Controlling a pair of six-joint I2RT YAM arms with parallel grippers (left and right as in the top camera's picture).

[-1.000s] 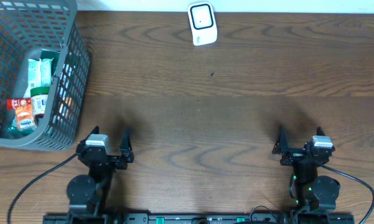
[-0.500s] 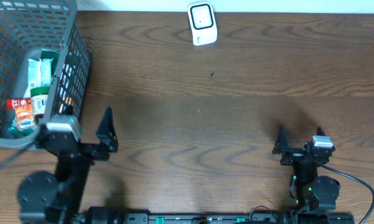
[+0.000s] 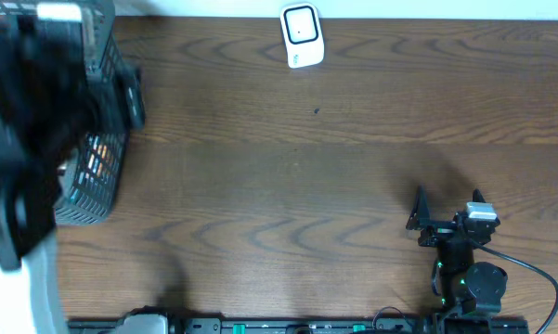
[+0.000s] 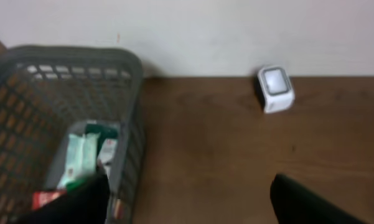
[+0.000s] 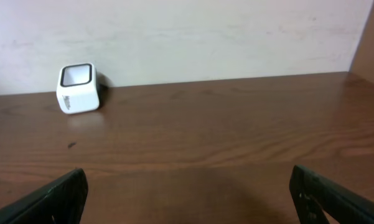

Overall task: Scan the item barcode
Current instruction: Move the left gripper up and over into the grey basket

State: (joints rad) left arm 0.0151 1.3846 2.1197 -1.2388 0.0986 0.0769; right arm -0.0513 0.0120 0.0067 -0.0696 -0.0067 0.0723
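The white barcode scanner (image 3: 302, 35) stands at the table's far edge, also visible as the scanner (image 4: 275, 89) and the scanner (image 5: 78, 88). Packaged items lie in the grey basket (image 4: 68, 62): green-and-white packets (image 4: 81, 155) and a red pack (image 4: 46, 199). My left arm (image 3: 37, 121) is a raised, blurred shape over the basket (image 3: 102, 176), hiding most of its contents from overhead. The left gripper (image 4: 190, 202) is open and empty, beside the basket's right wall. My right gripper (image 3: 447, 199) rests open near the front right, nothing between its fingers (image 5: 50, 199).
The wood table runs up to a pale wall behind the scanner. A small dark speck (image 3: 317, 111) lies on the tabletop. Arm bases and cables sit along the front edge.
The left arm has lifted from the front edge and swung up and left over the basket, still blurred. Its jaws stayed open. The right arm has not moved.
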